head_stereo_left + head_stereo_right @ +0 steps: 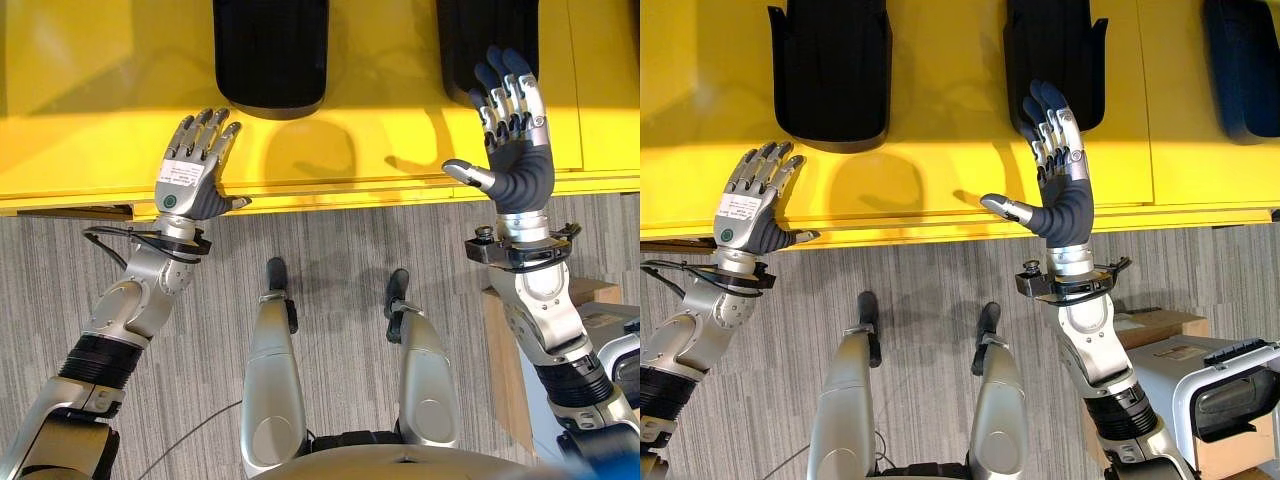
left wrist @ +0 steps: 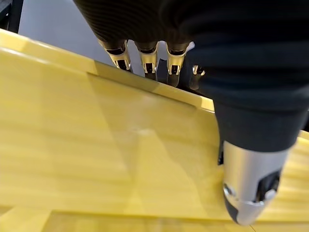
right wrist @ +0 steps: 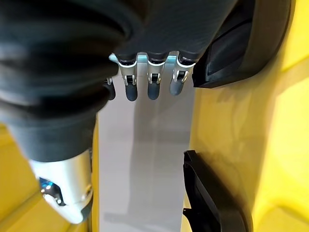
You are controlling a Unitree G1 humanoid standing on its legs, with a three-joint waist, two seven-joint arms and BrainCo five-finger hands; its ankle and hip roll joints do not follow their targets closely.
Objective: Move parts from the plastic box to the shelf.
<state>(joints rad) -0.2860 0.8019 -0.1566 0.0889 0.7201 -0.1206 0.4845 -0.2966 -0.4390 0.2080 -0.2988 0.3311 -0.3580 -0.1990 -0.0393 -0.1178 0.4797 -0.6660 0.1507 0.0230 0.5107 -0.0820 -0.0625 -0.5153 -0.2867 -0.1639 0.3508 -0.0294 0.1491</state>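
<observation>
A yellow shelf surface (image 1: 350, 140) runs across the far side. On it lie a black moulded part (image 1: 270, 55) at the centre and a second black part (image 1: 450, 40) to the right. A third dark part (image 1: 1240, 60) sits at the far right. My left hand (image 1: 190, 180) hovers over the shelf's front edge, open, with straight fingers (image 2: 148, 58) and nothing held. My right hand (image 1: 520, 170) is raised, open and holding nothing, its thumb stuck out to the left. Its fingertips reach just in front of the second black part (image 3: 241, 43).
Grey striped carpet lies in front of the shelf. At the lower right stand a cardboard box (image 1: 1160, 325) and a grey-white container (image 1: 1225, 395), close beside my right arm. The shelf between the black parts is bare yellow.
</observation>
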